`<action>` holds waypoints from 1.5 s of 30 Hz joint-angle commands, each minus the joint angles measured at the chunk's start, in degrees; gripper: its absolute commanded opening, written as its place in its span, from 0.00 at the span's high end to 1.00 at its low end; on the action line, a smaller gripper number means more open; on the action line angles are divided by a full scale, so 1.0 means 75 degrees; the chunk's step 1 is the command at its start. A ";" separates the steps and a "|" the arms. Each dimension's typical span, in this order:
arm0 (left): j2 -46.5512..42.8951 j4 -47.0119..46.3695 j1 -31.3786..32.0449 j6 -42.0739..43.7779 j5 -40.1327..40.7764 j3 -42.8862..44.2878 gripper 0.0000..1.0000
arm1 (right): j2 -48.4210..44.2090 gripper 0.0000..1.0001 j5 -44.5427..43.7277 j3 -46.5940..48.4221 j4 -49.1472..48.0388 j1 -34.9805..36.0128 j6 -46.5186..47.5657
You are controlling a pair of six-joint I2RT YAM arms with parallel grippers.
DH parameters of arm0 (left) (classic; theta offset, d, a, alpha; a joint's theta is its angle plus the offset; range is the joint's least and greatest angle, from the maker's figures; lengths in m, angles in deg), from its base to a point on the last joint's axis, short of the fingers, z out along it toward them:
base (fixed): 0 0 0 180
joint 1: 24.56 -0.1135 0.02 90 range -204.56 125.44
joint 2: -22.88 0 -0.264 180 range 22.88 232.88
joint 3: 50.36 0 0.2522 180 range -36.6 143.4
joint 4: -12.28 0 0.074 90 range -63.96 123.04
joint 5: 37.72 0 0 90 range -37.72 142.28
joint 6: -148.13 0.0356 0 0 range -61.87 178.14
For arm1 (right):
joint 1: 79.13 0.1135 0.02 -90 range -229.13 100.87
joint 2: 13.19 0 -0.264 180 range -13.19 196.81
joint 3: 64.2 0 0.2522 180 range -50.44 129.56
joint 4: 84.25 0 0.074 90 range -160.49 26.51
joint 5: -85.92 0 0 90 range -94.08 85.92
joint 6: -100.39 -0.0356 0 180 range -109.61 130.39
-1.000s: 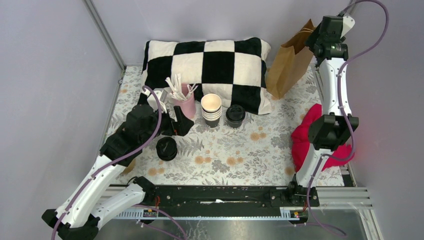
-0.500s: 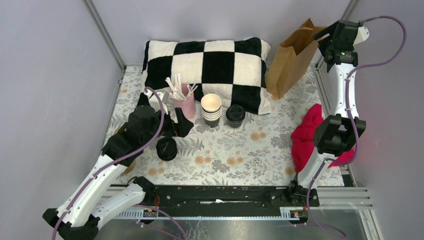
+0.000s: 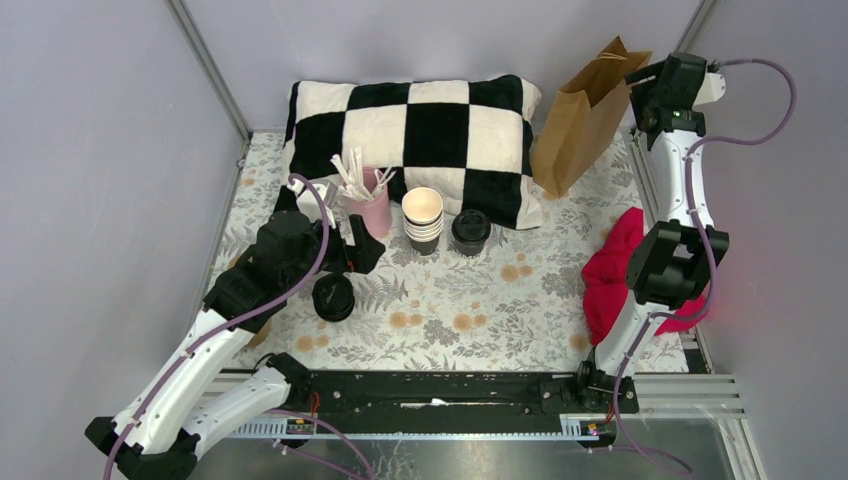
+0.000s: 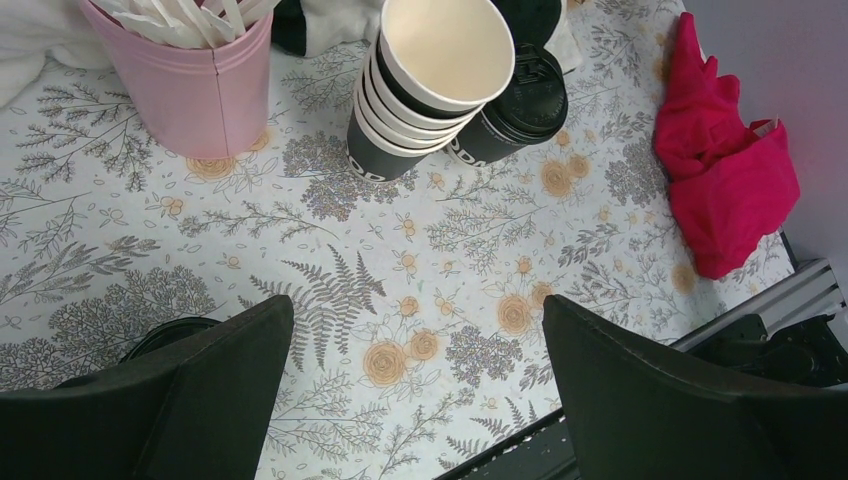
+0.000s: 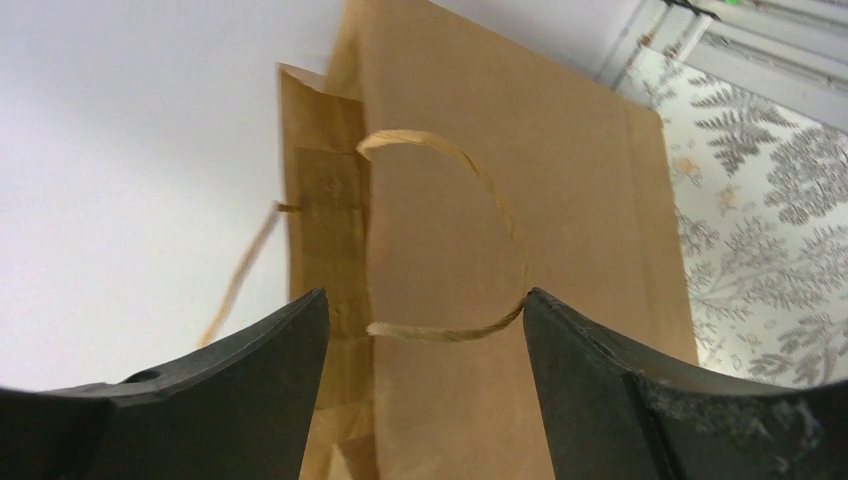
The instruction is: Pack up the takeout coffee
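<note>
Right gripper (image 3: 645,85) swung out beside paper bag (image 3: 585,120) since last look; left barely budged. Takeout coffee (image 3: 470,231) sat lidded on floral mat (image 3: 500,310), just beside cup stack (image 3: 423,220), nobody holding it. Worry: reaching in could've toppled that stack, gap so tight. Left gripper (image 3: 360,250) high over mat, spread wide, empty. Right one up high, also spread, facing bag handle (image 5: 520,262).
</note>
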 commanded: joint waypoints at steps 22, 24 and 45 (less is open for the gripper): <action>0.0060 -0.0113 -0.0019 -0.0001 0.0160 0.0217 0.01 | -0.0274 0.02 0.1106 -0.0678 -0.1128 -0.0531 -0.1293; 0.0083 -0.0113 -0.0021 0.0004 0.0177 0.0220 0.01 | -0.0312 0.01 0.1246 -0.0891 -0.1461 -0.0552 -0.1491; 0.0264 -0.0188 -0.0025 0.0034 0.0248 0.0353 0.01 | -0.1369 0.89 0.2182 -0.1172 -0.0779 -0.0844 -0.0851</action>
